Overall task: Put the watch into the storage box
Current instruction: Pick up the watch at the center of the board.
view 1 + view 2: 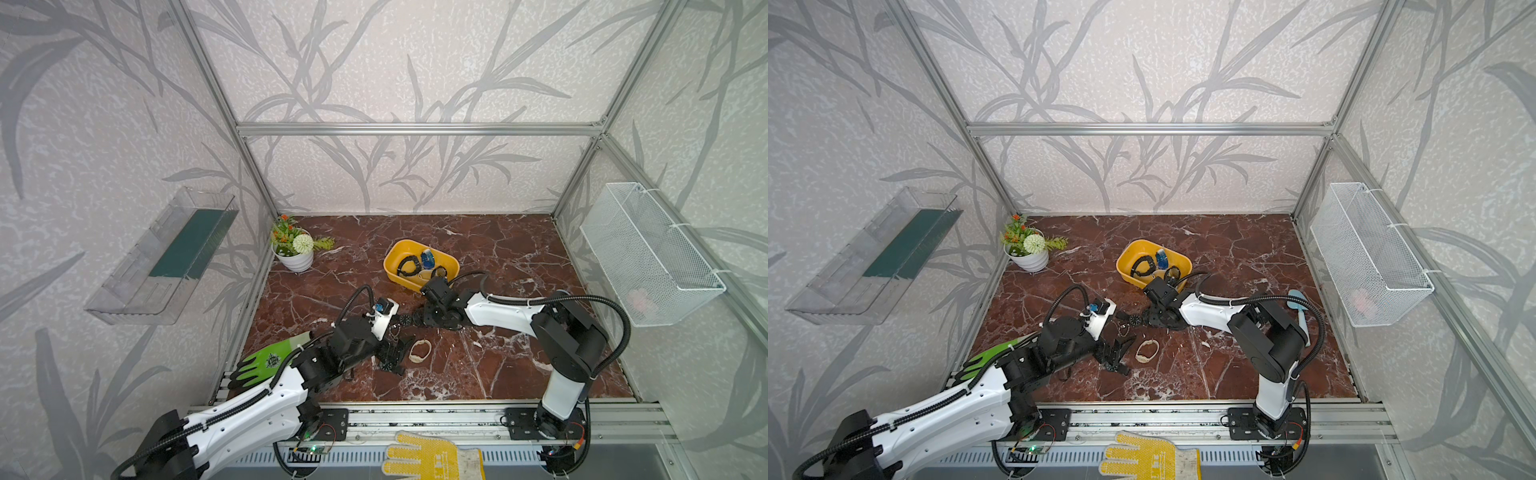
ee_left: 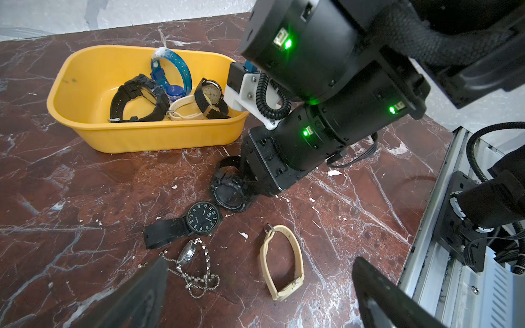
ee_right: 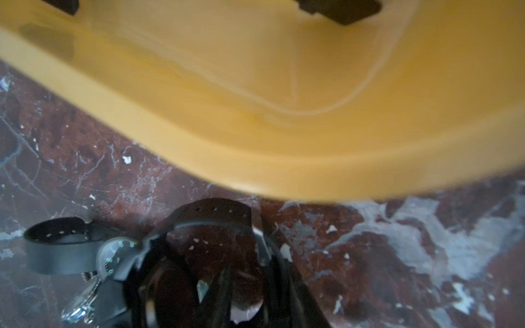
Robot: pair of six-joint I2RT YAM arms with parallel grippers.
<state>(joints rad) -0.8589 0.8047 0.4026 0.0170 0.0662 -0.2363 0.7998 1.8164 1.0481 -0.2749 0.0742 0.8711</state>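
The yellow storage box [image 1: 395,266] [image 1: 1126,262] [image 2: 85,133] stands mid-table and holds several watches. Just in front of it a chunky black watch [image 2: 227,196] [image 3: 216,210] lies on the marble. My right gripper [image 1: 424,318] [image 2: 244,181] [image 3: 247,298] is down on this watch, its fingers close on either side of the strap. That view is dark and blurred, so a firm grip does not show. My left gripper [image 1: 390,357] [image 1: 1117,353] [image 2: 260,259] hovers wide open above a cream watch [image 2: 281,261] and holds nothing.
A black analog watch [image 2: 204,218] and a silver chain watch [image 2: 190,252] lie beside the chunky one. A flower pot [image 1: 293,249] stands back left, a green glove [image 1: 266,361] front left. A wire basket [image 1: 648,253] and a clear tray [image 1: 166,257] hang on the walls.
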